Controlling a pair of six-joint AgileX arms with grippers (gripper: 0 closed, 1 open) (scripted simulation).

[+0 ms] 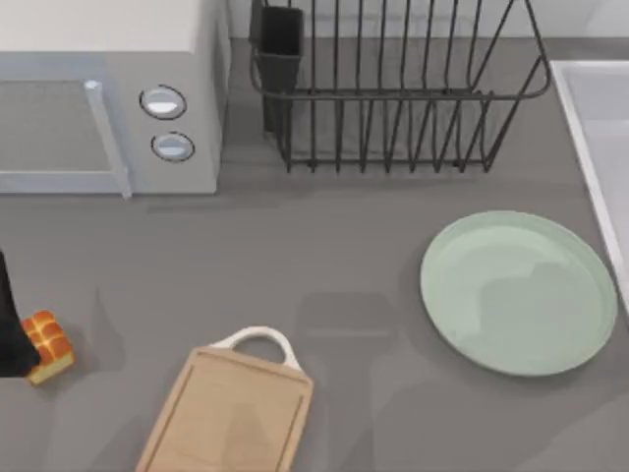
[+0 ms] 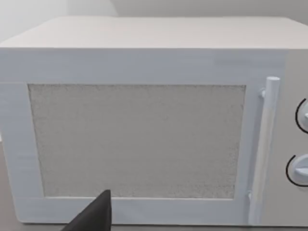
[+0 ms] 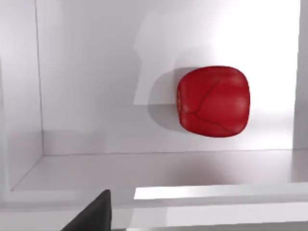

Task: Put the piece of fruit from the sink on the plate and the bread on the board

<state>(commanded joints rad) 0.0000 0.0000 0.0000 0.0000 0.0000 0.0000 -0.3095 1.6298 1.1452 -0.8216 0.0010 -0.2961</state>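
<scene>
Hovering above the sink (image 3: 96, 72), the right gripper (image 3: 89, 214) shows just one dark fingertip, so I cannot tell how wide its jaws stand; the fruit (image 3: 213, 101) lies on the white basin floor ahead of that tip and off to one side, apart from it and not between the jaws. At the table's left edge a dark piece of the left arm (image 1: 10, 334) sits against the bread (image 1: 49, 346), which rests on the table near the board (image 1: 228, 413) but not on it; whether the left gripper (image 2: 91, 216) has closed on the bread I cannot tell, as only a dark fingertip shows before the microwave (image 2: 139, 125). The plate (image 1: 518, 291) lies bare, just beside the sink's rim (image 1: 590, 138). The likely trouble: the fruit is glossy and rounded, so a descent that is off-centre could nudge it and set it rolling toward the basin wall, or pinch it at an edge and let it slip while it is lifted over the rim. On the other side, a shallow grip on the soft bread could drop it short of the board.
</scene>
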